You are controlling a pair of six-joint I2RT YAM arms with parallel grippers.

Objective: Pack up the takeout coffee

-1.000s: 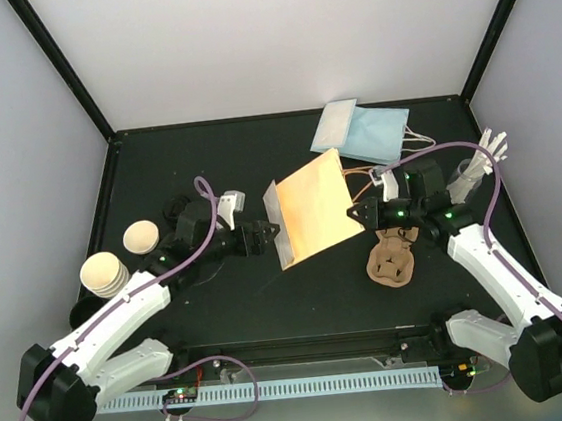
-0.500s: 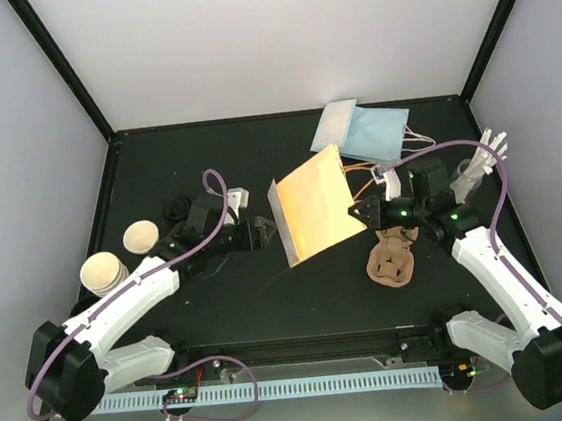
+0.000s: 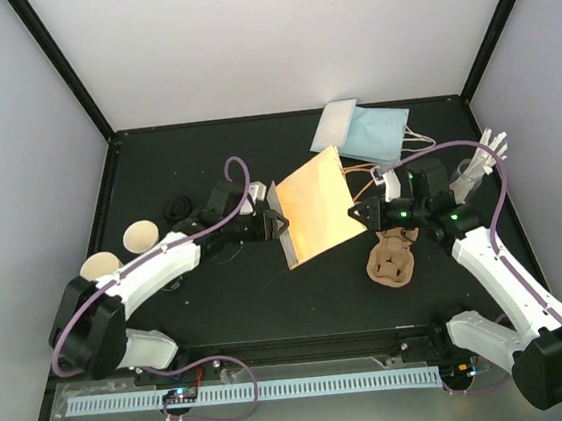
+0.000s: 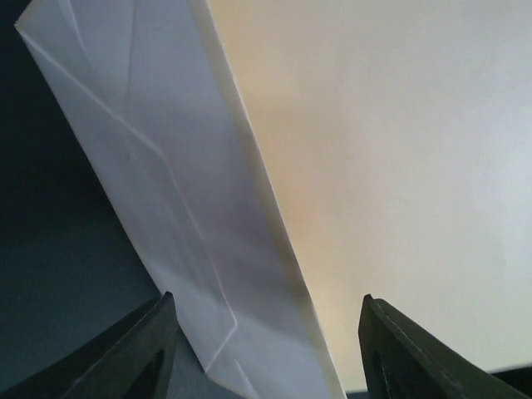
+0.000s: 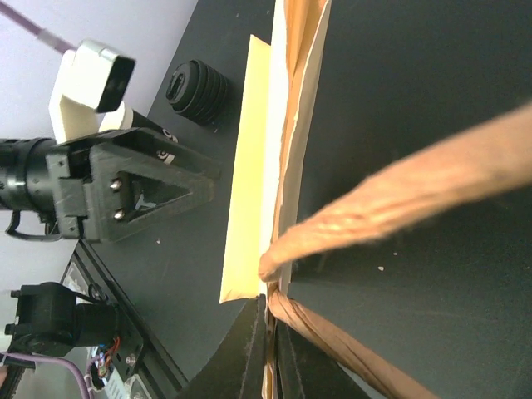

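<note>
The tan paper bag (image 3: 314, 217) is held tilted off the table mid-scene. My right gripper (image 3: 361, 212) is shut on its top edge beside the twisted paper handle (image 5: 399, 187); in the right wrist view the jaws (image 5: 271, 306) pinch the bag's rim (image 5: 287, 125). My left gripper (image 3: 275, 223) is open at the bag's bottom end, and the folded bottom (image 4: 191, 208) lies between its fingertips (image 4: 158, 349). No lidded cream cup shows clearly. A black ridged round thing (image 3: 175, 207) stands left of the bag, also in the right wrist view (image 5: 196, 84). I cannot tell if it is the coffee's lid.
A brown pulp cup carrier (image 3: 391, 259) lies under the right arm. A lidless cream cup (image 3: 141, 235) and a stack of cups (image 3: 97, 266) stand at the left. Pale blue bags (image 3: 361, 130) lie at the back. White cutlery (image 3: 485, 157) stands at the far right.
My left arm has reached right, a little way, from just beside the bag's bottom end to around it. The bag stays in the right gripper and has shifted only slightly.
</note>
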